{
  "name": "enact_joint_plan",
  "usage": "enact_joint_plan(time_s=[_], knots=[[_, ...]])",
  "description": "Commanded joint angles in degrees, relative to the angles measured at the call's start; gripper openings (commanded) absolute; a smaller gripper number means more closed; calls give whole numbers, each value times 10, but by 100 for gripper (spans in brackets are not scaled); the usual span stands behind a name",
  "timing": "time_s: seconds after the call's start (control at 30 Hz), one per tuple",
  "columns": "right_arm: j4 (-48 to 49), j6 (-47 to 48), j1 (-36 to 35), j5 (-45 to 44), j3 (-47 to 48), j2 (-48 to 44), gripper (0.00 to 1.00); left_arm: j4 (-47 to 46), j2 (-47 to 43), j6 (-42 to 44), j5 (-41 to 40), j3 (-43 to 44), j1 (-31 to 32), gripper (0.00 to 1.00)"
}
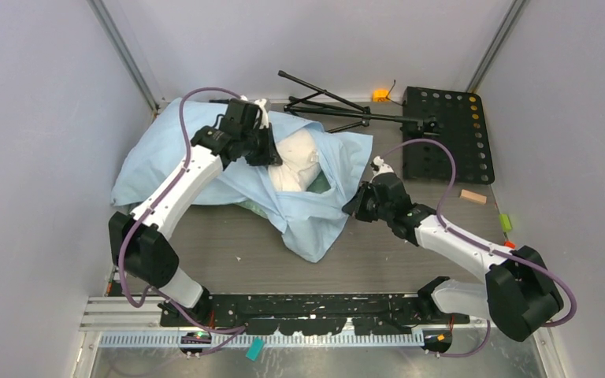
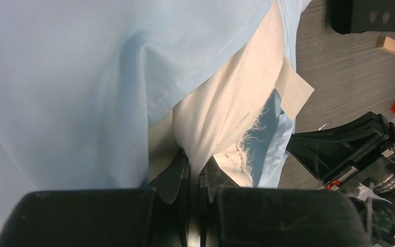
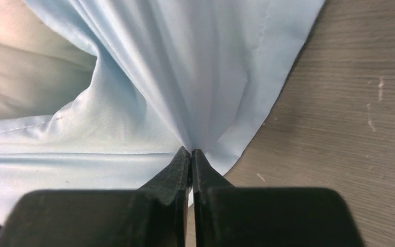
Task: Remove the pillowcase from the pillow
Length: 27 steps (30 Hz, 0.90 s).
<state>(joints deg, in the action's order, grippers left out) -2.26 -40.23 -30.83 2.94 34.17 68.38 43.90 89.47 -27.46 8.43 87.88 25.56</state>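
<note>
The light blue pillowcase (image 1: 173, 169) lies across the table's back left, its open end spread toward the middle. The white pillow (image 1: 295, 157) bulges out of that opening. My left gripper (image 1: 272, 153) is shut on a pinch of the white pillow cloth (image 2: 226, 108), with blue pillowcase (image 2: 72, 82) beside it. My right gripper (image 1: 353, 206) is shut on the pillowcase's hem (image 3: 195, 92) at the right side of the opening, low over the table.
A folded black tripod (image 1: 331, 106) lies at the back. A black perforated plate (image 1: 453, 134) sits at the back right, with a small wooden block (image 1: 473, 196) and a green piece (image 1: 505, 222) near it. Grey walls close in on three sides.
</note>
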Motion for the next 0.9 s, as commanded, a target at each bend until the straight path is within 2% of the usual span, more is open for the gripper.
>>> enact_joint_plan(time_s=[0.0, 0.1, 0.27, 0.37, 0.57, 0.73, 0.87], knots=[[-56, 49, 8, 106, 25, 3, 17, -158, -40, -42, 73, -41, -15, 0], [-56, 39, 7, 165, 60, 2, 43, -176, -26, -54, 96, -60, -3, 0], [-43, 16, 6, 173, 109, -20, 65, -185, -9, -52, 119, -69, 20, 0], [-38, -8, 4, 147, 136, -22, 86, -196, -12, -56, 121, -81, 27, 0], [-35, -63, -3, 58, 163, 5, 88, -206, -12, -58, 118, -94, 35, 0], [-103, -52, -13, 56, 189, 59, 89, -211, -8, -59, 111, -93, 35, 0], [-100, -50, -30, 82, 147, 69, 90, -213, -3, -58, 106, -81, 35, 0]])
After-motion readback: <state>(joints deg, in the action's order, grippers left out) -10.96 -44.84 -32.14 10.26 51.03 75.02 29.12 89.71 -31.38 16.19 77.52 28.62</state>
